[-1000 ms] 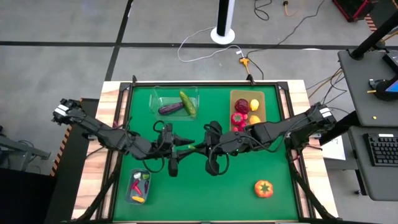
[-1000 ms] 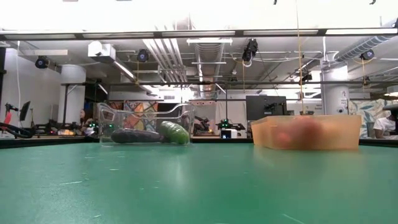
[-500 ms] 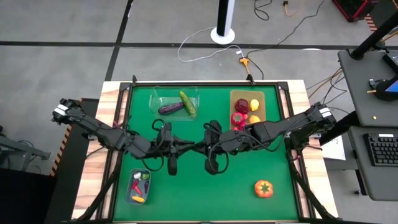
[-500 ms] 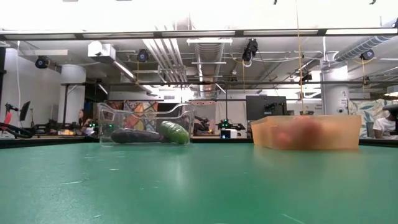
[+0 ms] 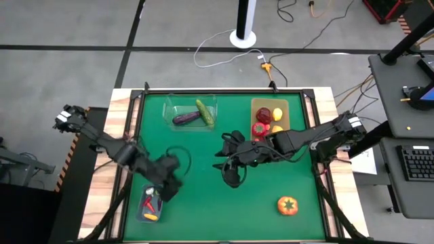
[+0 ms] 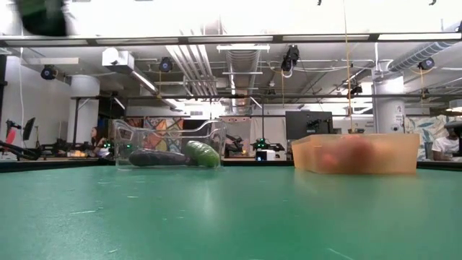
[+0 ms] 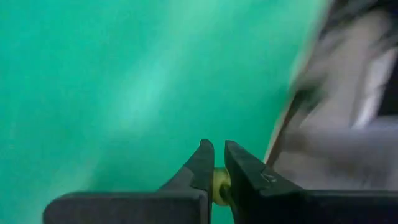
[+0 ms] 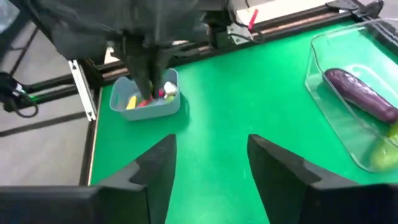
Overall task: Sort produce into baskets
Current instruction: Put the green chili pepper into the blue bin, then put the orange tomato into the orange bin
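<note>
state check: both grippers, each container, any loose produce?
left gripper: shut on small yellow-green piece, above grey tub
right gripper: open, empty, mid-table
clear tub: holds eggplant and cucumber
wooden tray: holds red and yellow fruits
grey tub: holds chillies
tomato: loose on mat, unsorted

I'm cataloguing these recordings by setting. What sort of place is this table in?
Most likely a robotics lab or workshop. The low view shows exposed ceiling pipes and ducts and a monitor on benches behind the table. The high view shows a bare floor with loose cables and a keyboard.
</note>
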